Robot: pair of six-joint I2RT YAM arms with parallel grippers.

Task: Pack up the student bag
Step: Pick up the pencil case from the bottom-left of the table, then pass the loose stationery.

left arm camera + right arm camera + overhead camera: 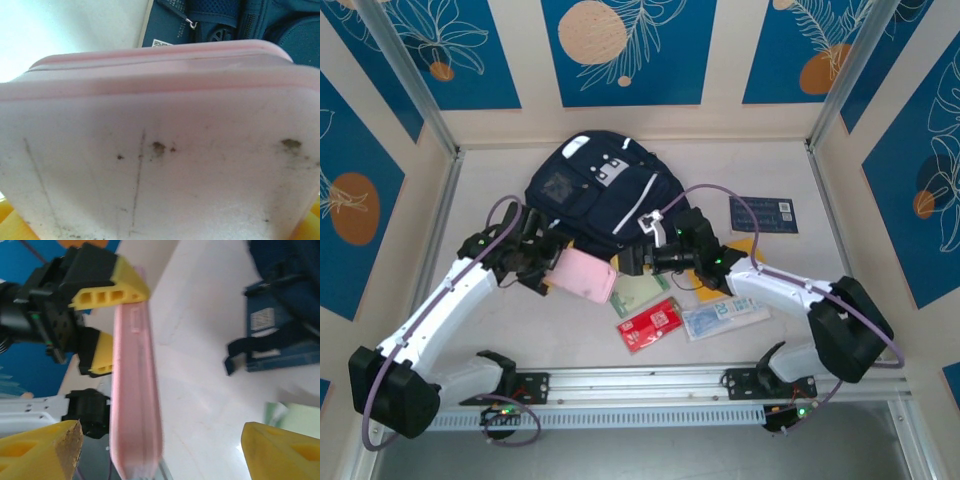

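Observation:
The student bag [605, 190] lies at the back middle of the table, navy with white stripes; part of it also shows in the right wrist view [280, 305] and the left wrist view [240, 20]. My left gripper [552, 272] is shut on a flat pink case [585, 275], which it holds roughly flat above the table in front of the bag. The case's scuffed face [160, 150] is very close to the left wrist camera. My right gripper [162, 440] is open. The case's near end [136, 390] hangs between its fingertips, closer to the left one.
A small navy booklet [763, 215] lies at the right rear. A red packet [652, 323], a clear printed packet [725, 315] and a pale green item [640, 292] lie in front of the arms. A yellow item [745, 250] is partly under the right arm. A metal rail [640, 385] runs along the near edge.

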